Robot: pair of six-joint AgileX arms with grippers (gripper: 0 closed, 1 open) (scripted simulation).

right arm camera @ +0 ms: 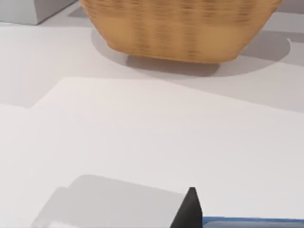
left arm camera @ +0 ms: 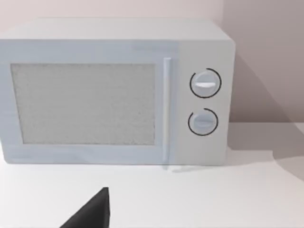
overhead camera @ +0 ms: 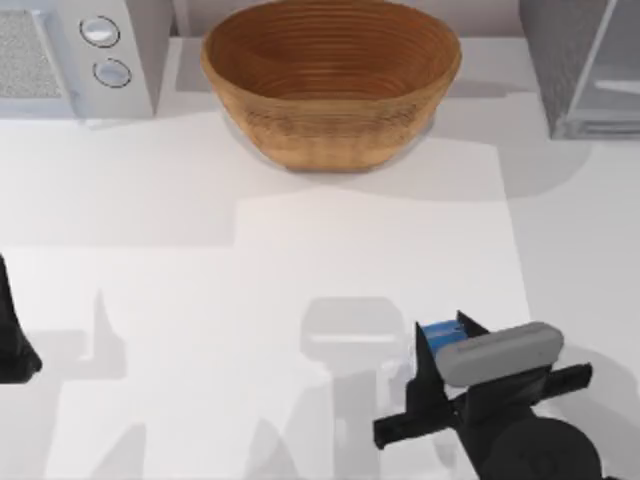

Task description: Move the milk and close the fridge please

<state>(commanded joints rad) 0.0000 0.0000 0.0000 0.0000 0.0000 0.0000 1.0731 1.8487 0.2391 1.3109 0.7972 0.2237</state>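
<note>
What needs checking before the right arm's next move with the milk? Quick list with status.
1. Right gripper at the milk, near the table's front right: ok, the blue top sits between its fingers.
2. Grip shut on the carton: cannot tell, the wrist body covers the contact.
3. Milk lifted off the table: cannot tell.
4. Path toward the fridge at the back right: ok, bare table between; the woven bowl stands left of that line.
5. Fridge door state: cannot tell, just a corner is in frame.
6. Left gripper parked at the left edge, facing the microwave: ok, out of the way.
</note>
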